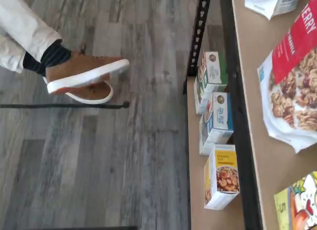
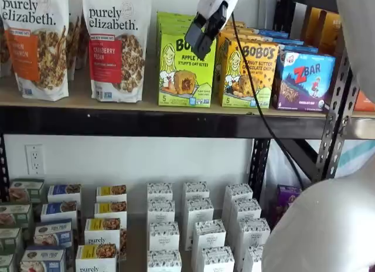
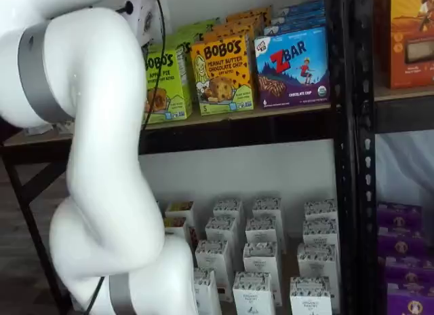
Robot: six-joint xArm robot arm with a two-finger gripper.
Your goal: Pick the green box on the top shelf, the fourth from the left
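Lime-green card is standing out on the top shelf [image 2: 146, 122]: the green box [image 2: 185, 70], lettered BOBO'S with a cartoon blonde girl and a pastry on its front, is sitting upright near the front edge of the tan board. It is also showing in a shelf view [image 3: 167, 84], partly behind the white arm [image 3: 102, 159]. A yellow-orange Bobo's box [image 2: 247, 74] is standing just beside it on one side, with a blue Z Bar box [image 2: 303, 80] beyond that. On the other side, a white granola bag [image 2: 117, 43] labelled cranberry pecan is standing near the green carton, and a second granola bag [image 2: 36, 43] is sitting further along.

Hanging in front of the green box's upper part, the claw [image 2: 200, 37] is showing its white body and dark fingers at a tilt, with a black cable [image 2: 258, 102] trailing down beside it. The fingers are overlapping side-on, so no gap is plainly visible, yet the claw is standing spread as wide as it goes and is pinching nothing. Whether it is touching the carton I cannot tell.

On the lower shelf [image 2: 132, 254], rows of small white cartons [image 2: 199, 225] are lining up. The wrist view is taking in grey wood flooring [image 1: 99, 165], a tan shoe [image 1: 84, 71] with a white sole, and small boxes [image 1: 218, 123] on a lower board.
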